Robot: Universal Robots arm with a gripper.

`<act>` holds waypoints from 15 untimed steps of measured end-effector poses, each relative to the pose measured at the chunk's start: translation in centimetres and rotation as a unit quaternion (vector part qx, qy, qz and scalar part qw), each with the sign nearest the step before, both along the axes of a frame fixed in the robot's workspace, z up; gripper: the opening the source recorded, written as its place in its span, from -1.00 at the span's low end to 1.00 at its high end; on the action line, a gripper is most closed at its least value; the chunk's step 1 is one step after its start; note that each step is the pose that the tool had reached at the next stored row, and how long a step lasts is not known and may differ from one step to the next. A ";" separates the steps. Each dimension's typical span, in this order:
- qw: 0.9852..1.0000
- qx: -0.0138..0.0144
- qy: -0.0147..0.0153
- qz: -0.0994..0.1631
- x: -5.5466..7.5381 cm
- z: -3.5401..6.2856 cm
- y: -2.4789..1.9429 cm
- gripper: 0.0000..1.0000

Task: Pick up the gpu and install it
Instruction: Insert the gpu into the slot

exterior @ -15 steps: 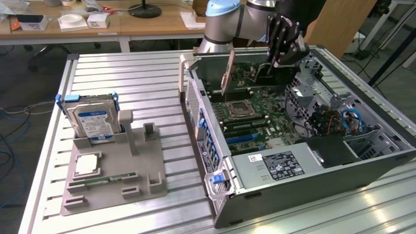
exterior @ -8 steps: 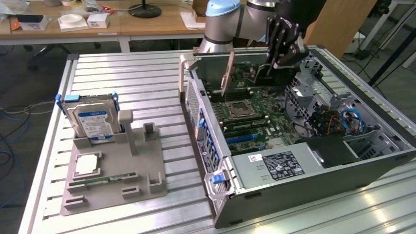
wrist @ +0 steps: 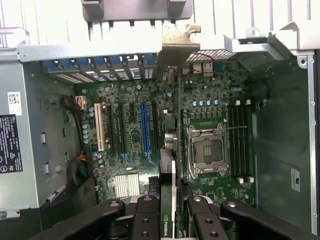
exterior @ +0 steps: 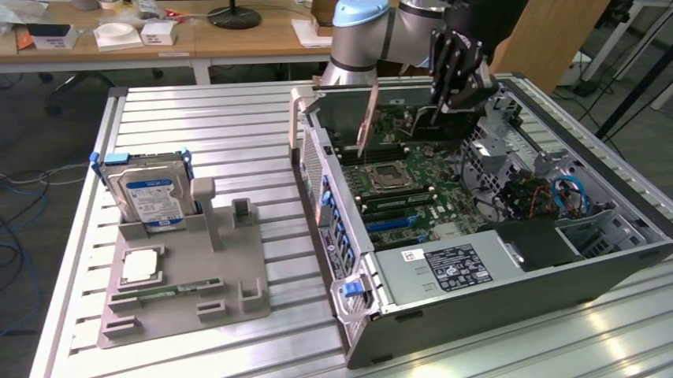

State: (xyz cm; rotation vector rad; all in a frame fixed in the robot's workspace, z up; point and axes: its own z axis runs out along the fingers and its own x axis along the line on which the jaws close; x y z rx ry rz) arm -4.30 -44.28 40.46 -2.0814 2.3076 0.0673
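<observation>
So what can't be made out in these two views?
- Whether the gpu sits in a slot yet: in the wrist view the card is edge-on and covers the board beneath it.
- Where the tool meets the card's faces: in the wrist view its own black links and the picture's edge hide that.
- The print on the hard drive label: too small in the exterior view.

Robotics lab or workshop. An industrial robot arm [exterior: 363,31] is reaching over a slotted aluminium worktop [exterior: 210,118]. An open computer case [exterior: 505,268] is lying on it, motherboard exposed. Beside it, a grey fixture [exterior: 179,283] is holding loose PC parts. Wooden desks [exterior: 242,43] behind are carrying small white boxes [exterior: 116,35] and a lamp base [exterior: 233,17]. Cables [exterior: 21,236] are trailing across the floor.
</observation>
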 end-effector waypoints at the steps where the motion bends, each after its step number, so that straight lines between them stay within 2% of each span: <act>1: 1.000 0.000 0.000 0.000 0.0 -0.05 0.00 -0.47; 15: 1.000 0.000 0.000 0.000 0.0 -0.70 0.00 -0.47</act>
